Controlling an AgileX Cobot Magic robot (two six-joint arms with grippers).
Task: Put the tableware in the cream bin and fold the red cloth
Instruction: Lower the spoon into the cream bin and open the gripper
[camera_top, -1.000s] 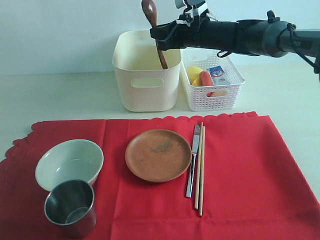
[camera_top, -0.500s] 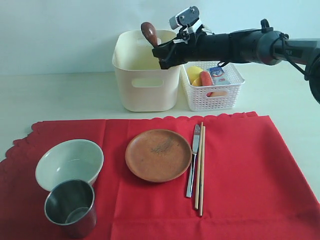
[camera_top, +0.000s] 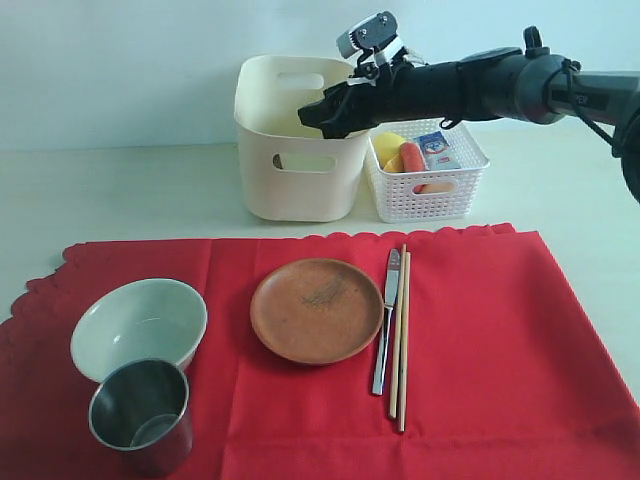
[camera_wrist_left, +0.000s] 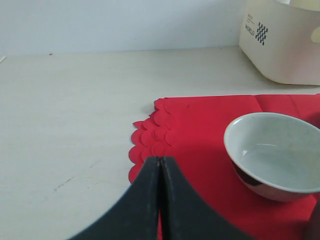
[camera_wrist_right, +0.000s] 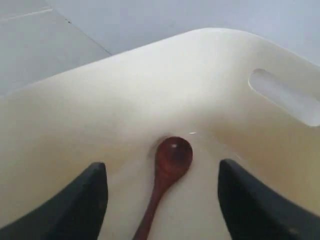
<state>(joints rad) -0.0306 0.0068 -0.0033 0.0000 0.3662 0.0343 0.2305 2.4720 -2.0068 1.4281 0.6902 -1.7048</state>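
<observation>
Right end effector spread above cream bin, spoon inside; left end effector pressed together. Thin chopsticks may roll: pinch mid-length.

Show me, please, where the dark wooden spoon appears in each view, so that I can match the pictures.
Exterior view: not visible; it is hidden inside the cream bin, below the right gripper.
Left wrist view: not in it; only a corner of the bin shows.
Right wrist view: the dark wooden spoon lies on the bin's floor, between the open fingers.
Shared landmark: the cream bin, in all three views.
</observation>
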